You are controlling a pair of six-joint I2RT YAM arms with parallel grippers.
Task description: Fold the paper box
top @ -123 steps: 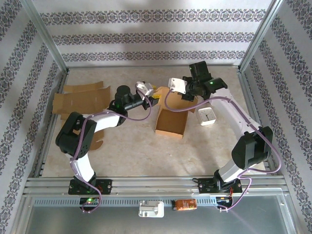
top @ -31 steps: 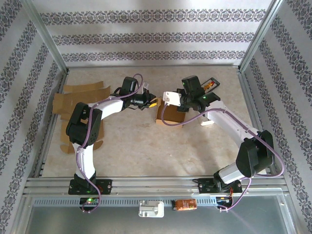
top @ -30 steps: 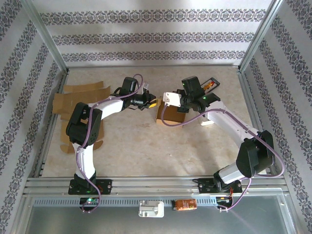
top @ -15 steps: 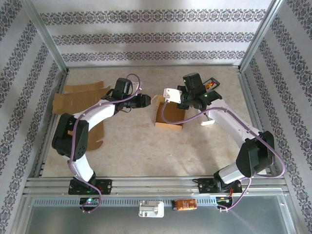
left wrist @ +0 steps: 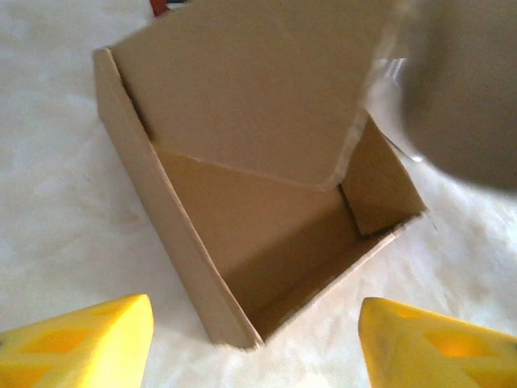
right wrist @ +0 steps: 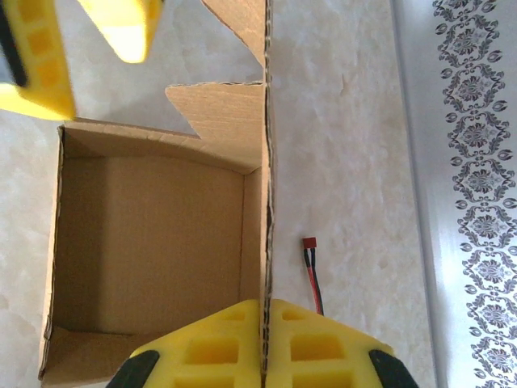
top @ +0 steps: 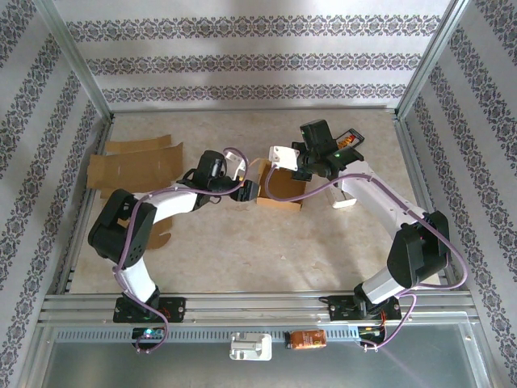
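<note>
Seen from above, the right arm reaches across the back of the desk and covers a good deal. A white object is half hidden under it, and a small orange-and-black thing peeks out behind its wrist, too small to name. At the far left lie flat cardboard sheets, the nearer one partly covered by the left arm.

The paper box sits mid-desk between the two wrists, with its open top facing up. In the right wrist view the paper box shows a bare cardboard floor and walls, and its near corner is cut off by the frame. The right jaws are pressed together on the top edge of its tall side panel, their yellow fingertips meeting on the cardboard. A thin red-and-black wire lies on the desk just outside that panel.

In the left wrist view the paper box lies just ahead, with a large flap leaning in over the opening. The left jaws stand wide apart and hold nothing. Their yellow fingertips are cropped at the bottom edge. A blurred grey shape at the upper right may be part of the other arm.
</note>
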